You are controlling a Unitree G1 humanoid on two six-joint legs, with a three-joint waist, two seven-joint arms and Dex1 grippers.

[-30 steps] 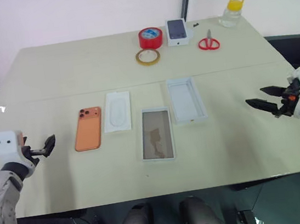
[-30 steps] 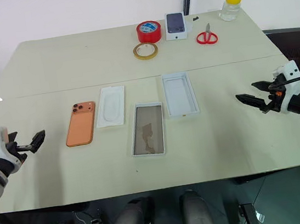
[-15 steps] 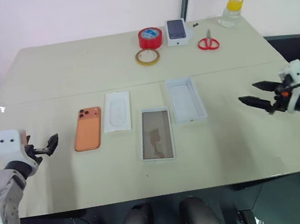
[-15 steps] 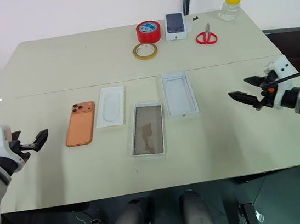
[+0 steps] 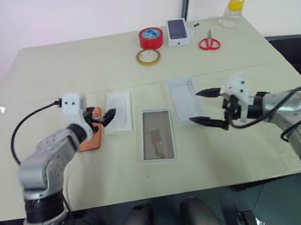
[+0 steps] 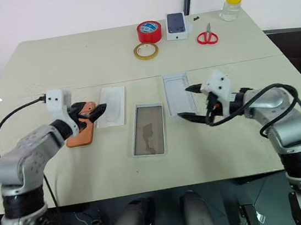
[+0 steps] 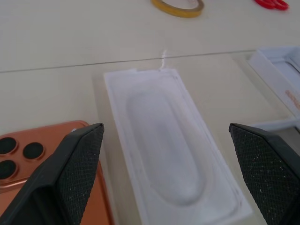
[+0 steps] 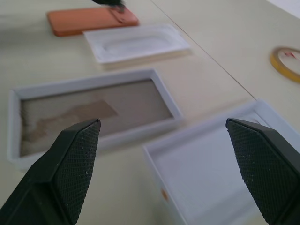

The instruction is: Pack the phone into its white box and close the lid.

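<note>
The orange phone point(image 5: 89, 141) lies back up on the table, its camera end partly under my left gripper point(image 5: 104, 118), which is open and empty, hovering between the phone point(image 7: 28, 154) and a flat white card point(image 7: 168, 145). The white box point(image 5: 157, 135) with a brownish floor sits at the table's middle, nothing in it. To its right and a little farther back lies the lid point(image 5: 183, 98), plain white inside. My right gripper point(image 5: 201, 107) is open and empty over the lid's near right edge. In the right wrist view the box point(image 8: 93, 110) and the lid point(image 8: 215, 173) lie between its fingers point(image 8: 65, 168).
At the table's far edge stand a red tape roll point(image 5: 151, 37), a yellow tape ring point(image 5: 148, 57), a small white box with a phone picture point(image 5: 177, 32), red scissors point(image 5: 209, 43) and a yellow-capped bottle point(image 5: 233, 12). The table's near edge point(image 5: 166, 191) is bare.
Both arms swung inward from the table's sides. My left gripper moved right to the phone's camera end. My right gripper moved left to the lid. Both stayed open.
</note>
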